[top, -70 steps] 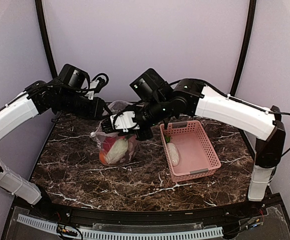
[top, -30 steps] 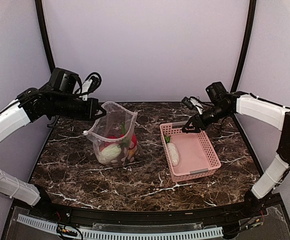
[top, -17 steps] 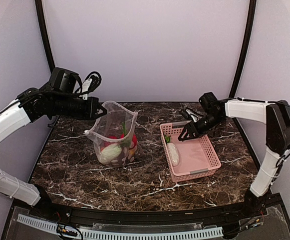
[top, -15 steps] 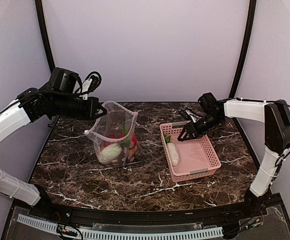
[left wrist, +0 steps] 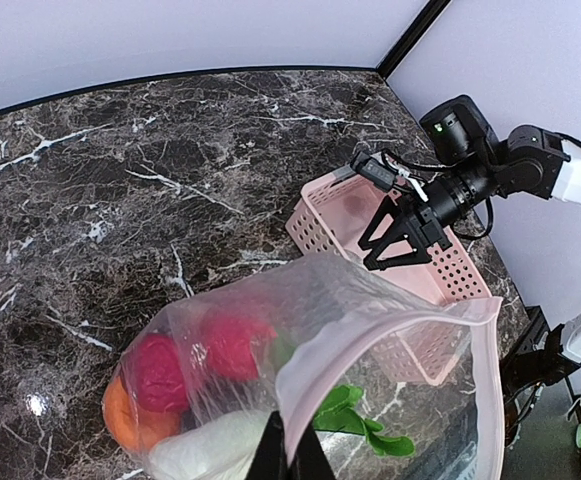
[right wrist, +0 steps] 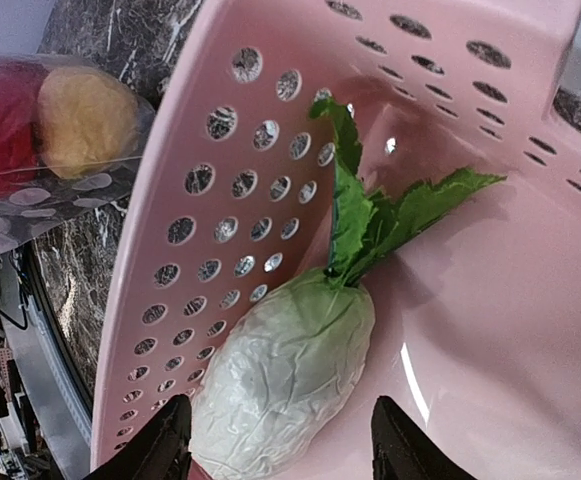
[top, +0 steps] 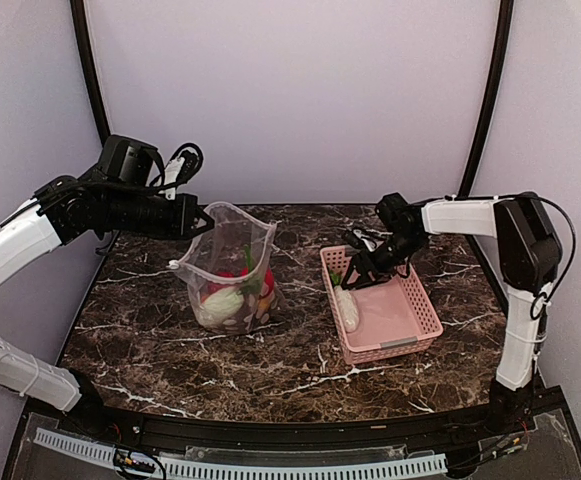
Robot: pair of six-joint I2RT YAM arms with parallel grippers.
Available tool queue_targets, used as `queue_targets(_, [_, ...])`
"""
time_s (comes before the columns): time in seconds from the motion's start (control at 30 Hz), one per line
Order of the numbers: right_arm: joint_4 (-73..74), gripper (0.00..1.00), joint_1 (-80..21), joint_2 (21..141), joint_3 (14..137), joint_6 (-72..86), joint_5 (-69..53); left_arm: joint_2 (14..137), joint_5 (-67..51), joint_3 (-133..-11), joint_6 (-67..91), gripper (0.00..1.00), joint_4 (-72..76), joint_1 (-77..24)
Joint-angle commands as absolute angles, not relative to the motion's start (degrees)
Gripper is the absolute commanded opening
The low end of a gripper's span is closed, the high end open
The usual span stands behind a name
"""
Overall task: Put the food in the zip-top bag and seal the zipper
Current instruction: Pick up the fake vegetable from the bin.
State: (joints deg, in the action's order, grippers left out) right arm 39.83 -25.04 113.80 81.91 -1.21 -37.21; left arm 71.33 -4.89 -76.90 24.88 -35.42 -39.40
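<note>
The zip-top bag [top: 228, 265] stands upright on the marble table with its mouth open. It holds food: red fruits [left wrist: 232, 345], an orange ball [left wrist: 125, 425], a white piece [left wrist: 210, 455] and a green leaf [left wrist: 355, 420]. My left gripper [left wrist: 290, 455] is shut on the pale zipper [left wrist: 390, 325] strip at the mouth's left side and holds it up. My right gripper [right wrist: 280, 440] is open inside the pink basket [top: 400, 310]. Its fingers straddle a white radish [right wrist: 290, 380] with green leaves, which lies against the basket's left wall.
The basket sits just right of the bag. Its perforated wall [right wrist: 230, 200] is close beside my right gripper's left finger [right wrist: 170, 440]. A red and a yellow ball [right wrist: 65, 110] show through the bag beyond that wall.
My right arm has swung from the bag to the basket and come down over the radish, its jaws widening. The left gripper has closed on the bag's rim.
</note>
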Motion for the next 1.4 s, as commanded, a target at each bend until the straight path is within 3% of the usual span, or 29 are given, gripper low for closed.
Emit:
queue_targets(0.0, [41.1,0.59,-26.4,115.4,83.2,-0.6,-36.3,70.7,-4.4,-77.0,25.2,0.01,-35.1,-39.6])
queue_targets(0.47, [41.2,0.59,-28.1,121.9,87.9,3.1,-29.9,70.7,-5.2,-76.3,25.1,0.01,-35.3,-39.6])
queue_targets(0.6, [41.6,0.55,-28.4,120.9,85.8,2.1,-28.9,70.9,-5.1,-76.4,24.9,0.01,-35.2,-39.6])
queue_targets(0.97, [40.3,0.35,-25.2,109.5,84.7,0.5,-30.0,73.9,-6.4,-79.2,24.9,0.01,-35.4,-39.6])
queue_targets(1.17, [40.6,0.31,-22.7,102.5,88.7,-2.6,-36.0,75.8,-6.2,-80.6,24.7,0.01,-34.8,-39.6])
queue_targets(1.37, [31.5,0.3,-23.5,95.0,92.8,-2.6,-42.2,78.6,-5.6,-84.4,24.0,0.01,-37.1,-39.6])
